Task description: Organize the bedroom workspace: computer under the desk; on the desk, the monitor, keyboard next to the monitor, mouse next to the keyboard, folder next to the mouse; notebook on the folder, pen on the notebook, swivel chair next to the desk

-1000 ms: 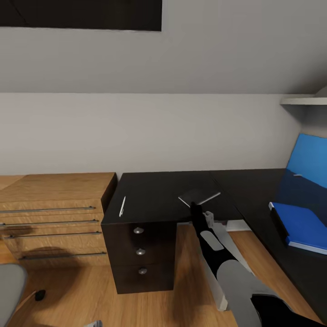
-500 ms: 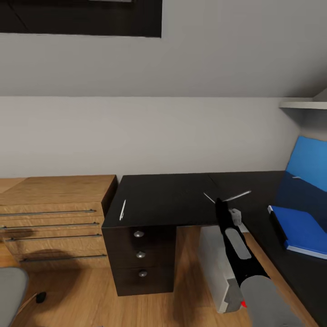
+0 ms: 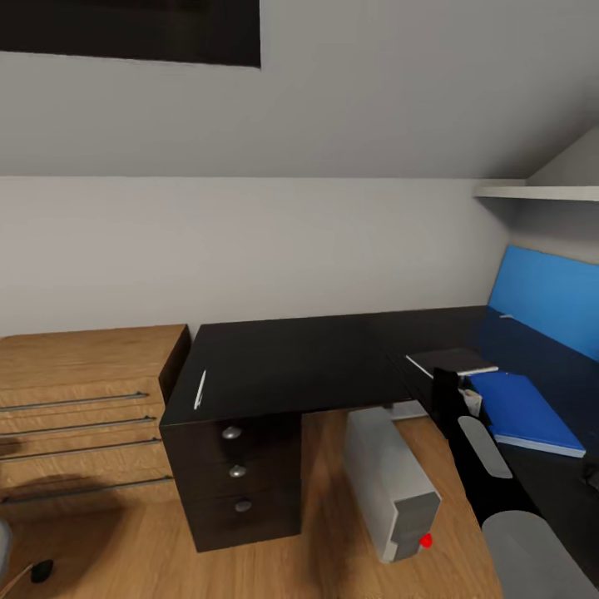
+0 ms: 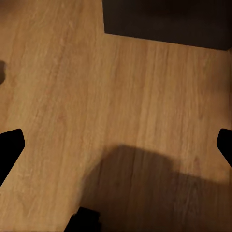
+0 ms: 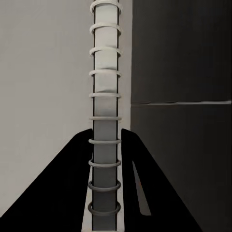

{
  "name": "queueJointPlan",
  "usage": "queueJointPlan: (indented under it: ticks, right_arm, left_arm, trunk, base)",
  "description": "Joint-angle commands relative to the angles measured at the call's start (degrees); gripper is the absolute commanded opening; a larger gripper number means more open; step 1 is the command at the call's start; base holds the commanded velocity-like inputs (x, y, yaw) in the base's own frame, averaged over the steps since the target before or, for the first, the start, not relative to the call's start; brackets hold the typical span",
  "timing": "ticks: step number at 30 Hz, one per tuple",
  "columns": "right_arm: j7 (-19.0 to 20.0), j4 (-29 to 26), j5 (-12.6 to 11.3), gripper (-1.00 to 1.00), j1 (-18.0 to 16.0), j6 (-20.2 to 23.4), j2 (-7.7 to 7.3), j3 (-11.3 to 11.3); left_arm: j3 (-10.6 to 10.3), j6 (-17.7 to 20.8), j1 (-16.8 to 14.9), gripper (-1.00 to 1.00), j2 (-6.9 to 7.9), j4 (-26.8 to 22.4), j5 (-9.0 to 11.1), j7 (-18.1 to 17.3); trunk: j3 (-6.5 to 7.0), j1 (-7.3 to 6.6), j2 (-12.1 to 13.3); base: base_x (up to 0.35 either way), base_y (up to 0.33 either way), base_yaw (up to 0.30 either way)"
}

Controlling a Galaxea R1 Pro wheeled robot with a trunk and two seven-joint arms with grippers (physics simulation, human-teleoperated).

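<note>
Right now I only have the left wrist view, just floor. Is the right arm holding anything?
Observer: Yes. The right fingers are shut on the notebook, at its spiral spine.
Operator: Where's the folder?
Observer: The folder lies flat on the desk, beside the held notebook.
Operator: And the pen?
Observer: The pen lies on the desk's far left end, near the front edge above the drawers.

Desk (image 3: pixel 316 358) top lies open between pen (image 3: pixel 200 389) and folder (image 3: pixel 520 408).
</note>
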Motion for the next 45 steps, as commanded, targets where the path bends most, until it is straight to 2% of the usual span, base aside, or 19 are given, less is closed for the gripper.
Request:
queueJointPlan:
  ticks: [1, 19, 45]
  right_arm:
    - [-0.43, -0.12, -1.54, -1.0, -0.03, -0.11, -0.42, 0.09]
    - [-0.5, -0.18, -1.92, -1.0, -0.02, -0.08, -0.67, -0.01]
    - [-0.45, -0.18, -1.69, -1.0, -0.02, -0.35, -0.59, -0.09]
  left_arm:
    - [-0.12, 0.23, 0.02, 1.0, 0.03, -0.06, 0.53, 0.42]
    - [-0.21, 0.19, 0.02, 1.0, 0.04, 0.02, 0.53, 0.39]
    - [-0.14, 0.09, 0.0, 1.0, 0.03, 0.02, 0.5, 0.19]
  trunk:
    - [-0.05, 0.0, -0.03]
    - [-0.05, 0.0, -0.03]
    - [-0.05, 0.0, -0.03]
  base:
    - [0.0, 0.0, -0.266]
    - [0.006, -0.011, -0.255]
    - [0.059, -0.081, -0.016]
